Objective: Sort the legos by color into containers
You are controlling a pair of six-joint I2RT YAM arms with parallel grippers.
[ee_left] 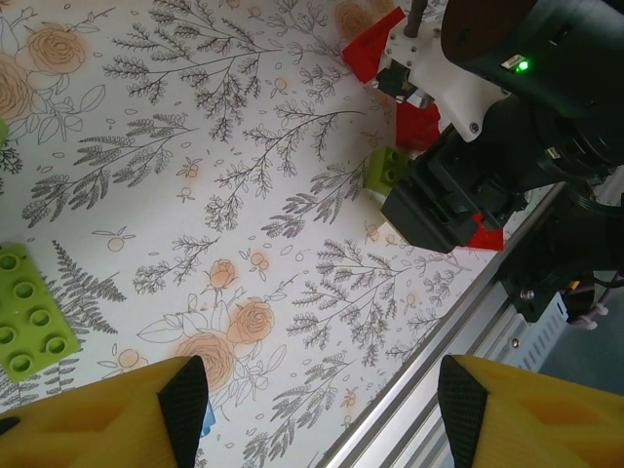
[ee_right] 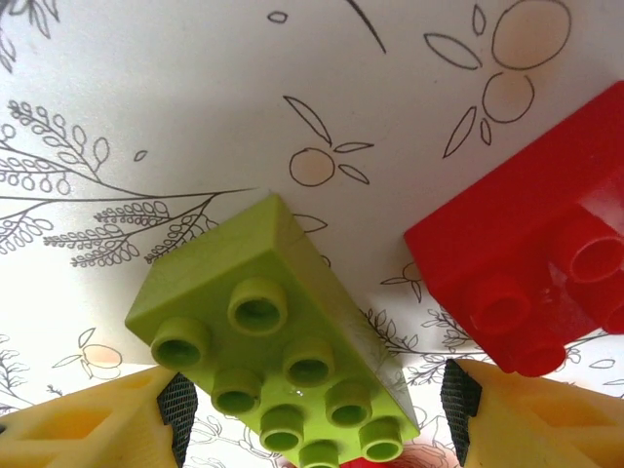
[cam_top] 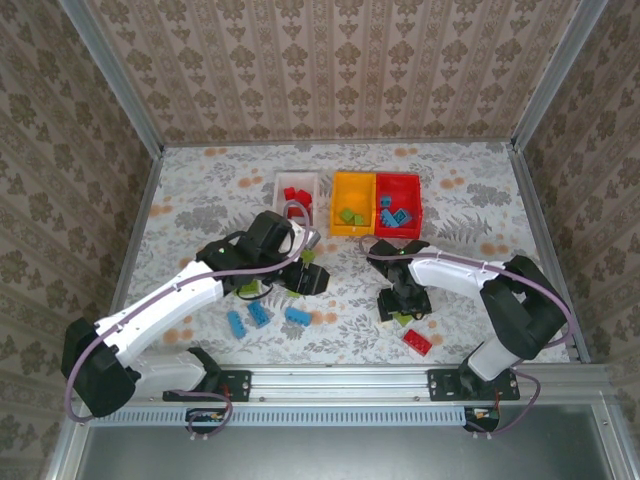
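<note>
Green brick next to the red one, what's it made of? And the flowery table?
The green brick looks like hard moulded plastic, smooth and faintly glossy: crisp edges, hollow round studs. The table top looks like a matte printed sheet, paper or vinyl, I cannot tell which: flat flower drawings, no shine.

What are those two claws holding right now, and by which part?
Nothing. The left gripper is open over the table; the right gripper stands open around a lime green brick, not touching it.
</note>
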